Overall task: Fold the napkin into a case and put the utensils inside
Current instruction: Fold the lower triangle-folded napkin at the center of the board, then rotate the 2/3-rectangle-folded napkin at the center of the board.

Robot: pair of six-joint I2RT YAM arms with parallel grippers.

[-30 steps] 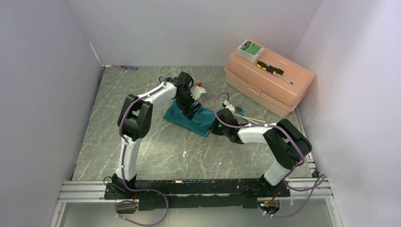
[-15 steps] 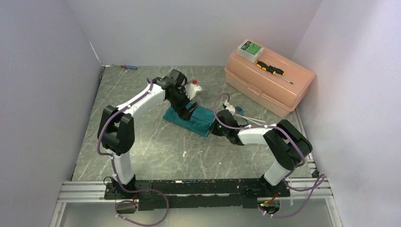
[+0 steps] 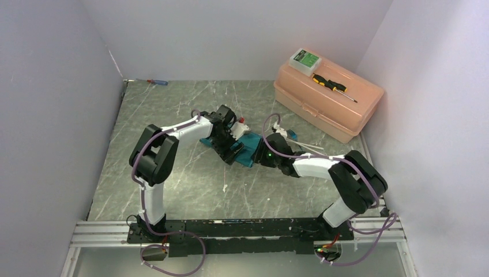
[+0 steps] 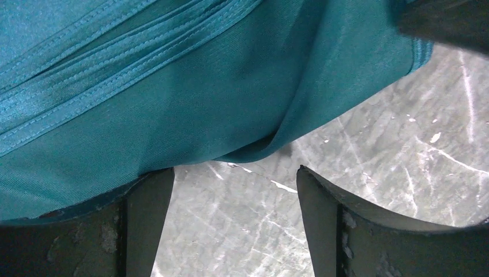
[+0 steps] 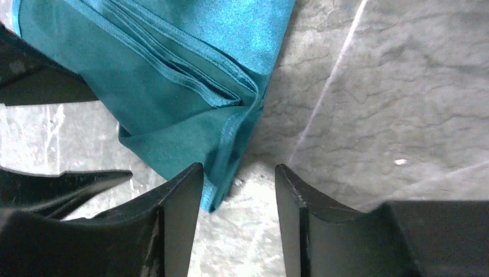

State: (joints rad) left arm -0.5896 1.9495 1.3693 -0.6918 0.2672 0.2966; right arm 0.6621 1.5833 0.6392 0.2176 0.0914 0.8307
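While left gripper (image 4: 233, 176) and right gripper (image 5: 239, 170) gape at napkin (image 3: 252, 149), peach toolbox (image 3: 328, 98) behind, utensils (image 3: 300, 142) beside

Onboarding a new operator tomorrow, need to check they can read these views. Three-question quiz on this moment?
1. True or false: the yellow-and-black screwdriver lies on top of the pink box.
2. The napkin is: A) lying on the table; B) on the box; C) hanging in the air from a gripper.
3. In the right wrist view, how do the jaws of the right gripper stand?

Key: 1 true. 2 A. 3 apart, with bare table showing between them.
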